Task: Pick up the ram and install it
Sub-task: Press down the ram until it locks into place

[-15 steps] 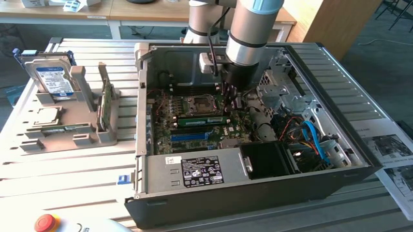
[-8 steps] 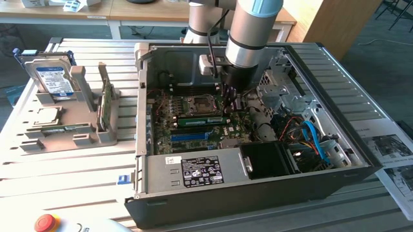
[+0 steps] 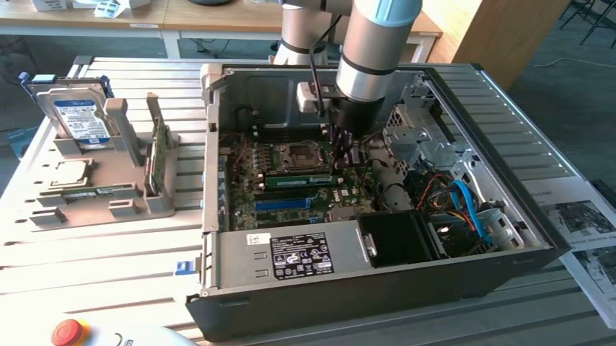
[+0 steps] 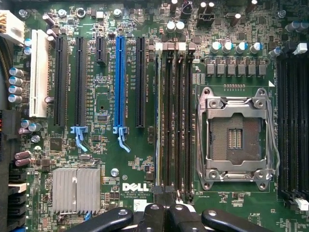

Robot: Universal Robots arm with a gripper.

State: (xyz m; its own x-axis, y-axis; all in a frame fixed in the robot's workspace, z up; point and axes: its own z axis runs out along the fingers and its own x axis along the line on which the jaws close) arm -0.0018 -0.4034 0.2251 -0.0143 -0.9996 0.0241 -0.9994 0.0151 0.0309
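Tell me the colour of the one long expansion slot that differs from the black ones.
Blue, seen best in the wrist view.

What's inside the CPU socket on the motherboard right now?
The CPU socket is empty: bare contact grid inside its metal frame, no processor. Whatever lies beneath the end effector at the memory slots is covered.

Looking straight down on a green Dell motherboard (image 4: 125,159). Gripper (image 4: 165,197) shut, black fingers (image 4: 155,212) pressed together over the end of the bank of black memory slots (image 4: 175,116). A thin green ram stick (image 4: 158,116) seated edge-on in the slot of that bank farthest from the empty CPU socket (image 4: 236,137). Blue expansion slot (image 4: 119,84) among black ones, white slot (image 4: 39,72) toward the board's edge. Finned silver heatsink (image 4: 76,189) near the DELL lettering.
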